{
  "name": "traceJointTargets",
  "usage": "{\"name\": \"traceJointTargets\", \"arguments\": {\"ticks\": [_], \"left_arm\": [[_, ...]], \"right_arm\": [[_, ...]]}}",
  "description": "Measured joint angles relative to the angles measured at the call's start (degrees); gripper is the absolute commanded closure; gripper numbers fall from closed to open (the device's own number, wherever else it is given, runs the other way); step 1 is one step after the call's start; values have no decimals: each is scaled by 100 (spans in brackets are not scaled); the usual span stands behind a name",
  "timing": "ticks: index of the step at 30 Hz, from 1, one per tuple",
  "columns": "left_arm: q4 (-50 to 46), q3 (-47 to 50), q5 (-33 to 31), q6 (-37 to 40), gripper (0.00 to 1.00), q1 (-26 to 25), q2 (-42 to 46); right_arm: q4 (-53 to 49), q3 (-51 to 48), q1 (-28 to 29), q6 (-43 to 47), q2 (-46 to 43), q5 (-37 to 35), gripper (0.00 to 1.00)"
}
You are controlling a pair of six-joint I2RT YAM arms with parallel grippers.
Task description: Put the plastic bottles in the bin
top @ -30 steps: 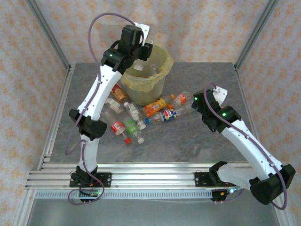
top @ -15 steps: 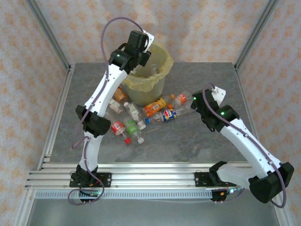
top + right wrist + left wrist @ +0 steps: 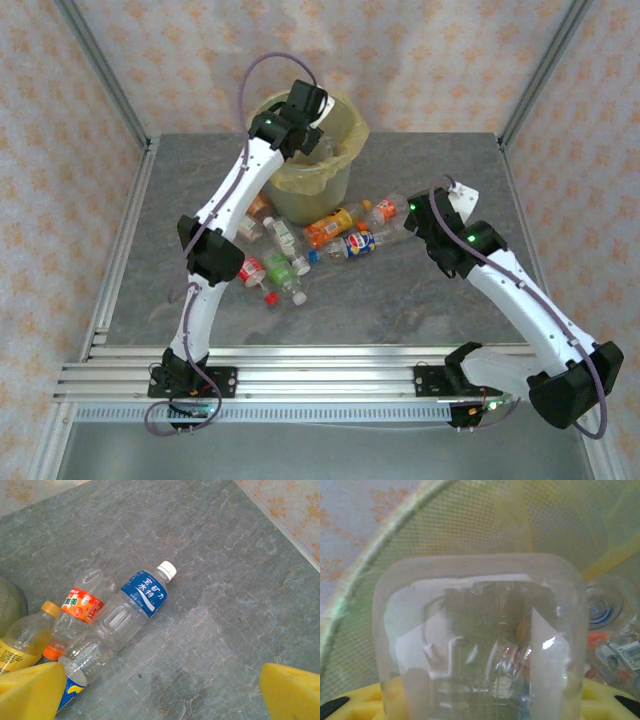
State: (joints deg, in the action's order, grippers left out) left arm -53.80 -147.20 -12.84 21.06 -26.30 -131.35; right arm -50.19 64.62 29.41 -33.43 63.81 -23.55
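Note:
My left gripper (image 3: 312, 112) hangs over the bin (image 3: 345, 172), a bucket lined with a yellow-green bag. It is shut on a clear plastic bottle (image 3: 480, 630), whose base faces the left wrist camera above the bin's mesh wall (image 3: 470, 525). Other bottles (image 3: 607, 611) lie inside the bin. Above the table my right gripper (image 3: 418, 216) hangs open, its yellow fingers (image 3: 30, 690) wide apart over bare table. Just left of it lie a blue-label, white-cap bottle (image 3: 135, 605), a red-orange-label bottle (image 3: 80, 605) and an orange bottle (image 3: 22, 637).
Several more bottles (image 3: 285, 262) lie scattered in front of the bin on the grey stone table (image 3: 450, 310). Metal frame posts stand at the table's back corners. A patterned wall (image 3: 295, 510) edges the table on the right.
My left arm has moved down, carrying the clear bottle from the bin's left rim to over its opening. The right arm has shifted slightly.

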Motion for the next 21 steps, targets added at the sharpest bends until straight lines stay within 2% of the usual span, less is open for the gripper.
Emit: {"name": "traceJointTargets", "arguments": {"ticks": [5, 9, 13, 21], "left_arm": [[-4, 0, -179, 205, 20, -114, -247], [-26, -2, -264, 251, 11, -184, -308], [-70, -197, -232, 177, 5, -184, -306], [-66, -308, 168, -188, 5, -179, 83]], "right_arm": [[-17, 0, 0, -2, 11, 0, 1], [-44, 0, 0, -4, 11, 0, 1], [-46, 0, 0, -7, 11, 0, 1], [-52, 0, 0, -26, 11, 0, 1]]}}
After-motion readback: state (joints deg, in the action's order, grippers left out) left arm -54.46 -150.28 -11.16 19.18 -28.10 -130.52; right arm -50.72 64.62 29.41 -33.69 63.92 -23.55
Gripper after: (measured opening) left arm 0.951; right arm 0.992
